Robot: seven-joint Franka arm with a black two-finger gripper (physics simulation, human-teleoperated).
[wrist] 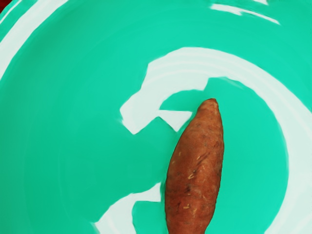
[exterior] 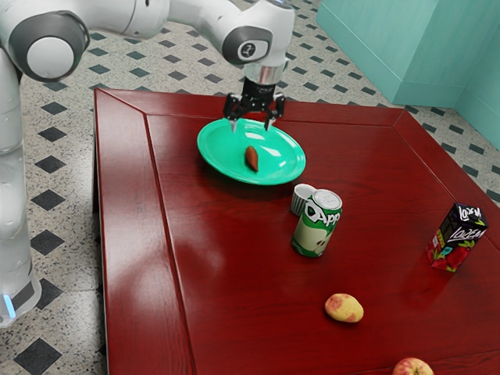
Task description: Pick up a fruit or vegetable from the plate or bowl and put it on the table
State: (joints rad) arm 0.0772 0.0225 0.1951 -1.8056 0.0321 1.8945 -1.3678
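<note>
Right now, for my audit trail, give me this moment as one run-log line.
black two-finger gripper: open, above round green plate | brown tapered sweet potato: lying on plate, ungrasped | pick: not yet made

Both sides of the sweet potato point(exterior: 251, 158) are free; cup point(exterior: 300, 201) and can point(exterior: 318, 225) stand near the plate point(exterior: 221, 156).

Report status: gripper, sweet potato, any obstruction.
Gripper open, over green plate. Sweet potato on plate, not gripped. No obstruction seen between gripper and sweet potato.

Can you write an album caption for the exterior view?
A robot's open gripper hovers above a green plate holding one sweet potato, a drink can standing nearby.
</note>
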